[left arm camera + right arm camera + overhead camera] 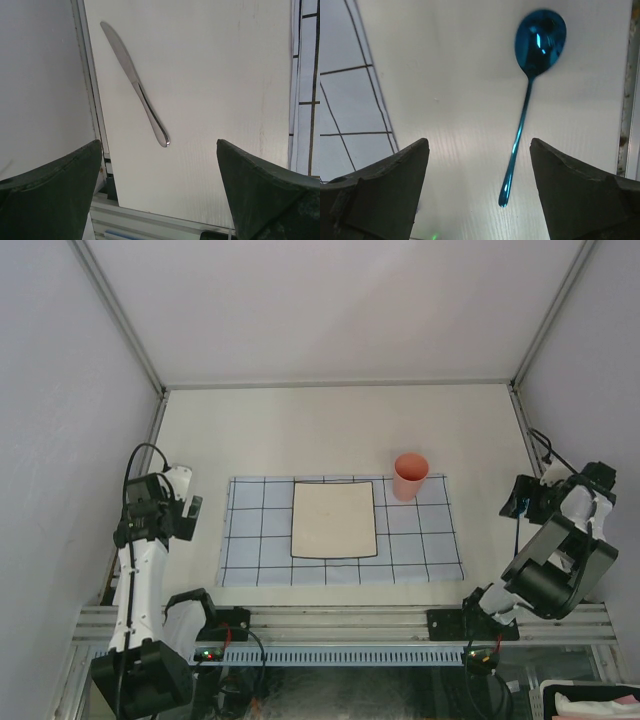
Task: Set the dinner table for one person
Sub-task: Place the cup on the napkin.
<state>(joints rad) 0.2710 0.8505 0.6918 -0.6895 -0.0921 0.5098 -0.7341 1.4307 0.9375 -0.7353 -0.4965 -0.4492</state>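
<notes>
**Surface** [300, 430]: off-white, railed, between pale walls, running from the arm bases to the back wall.

**Cloth** [440, 550]: light blue with a dark grid, spread flat at the near middle of the surface.

**Plate** [334, 520]: square, beige, centred on the cloth. Judged placed.

**Cup** [410, 476]: salmon, upright at the cloth's far right corner, just beyond the plate. Judged placed.

**Knife** [135, 82]: lies on bare surface left of the cloth, close to the left rail, handle toward the arm. Not yet set beside the plate.

**Spoon** [530, 90]: blue, on bare surface right of the cloth, bowl away from the arm. Not yet set.

**Left hand** [159, 145]: spread wide, empty, above the knife's handle end.

**Right hand** [479, 141]: spread, pinching nothing, with the spoon's handle lying below the gap.

**Progress:** roughly half. The cutlery remains, and no fork is seen in any view.

**Obscured:** the arms cover the knife and part of the spoon in the top view. The wrist views cut off the cloth at one edge. Neither hand's height above the surface can be told.
</notes>
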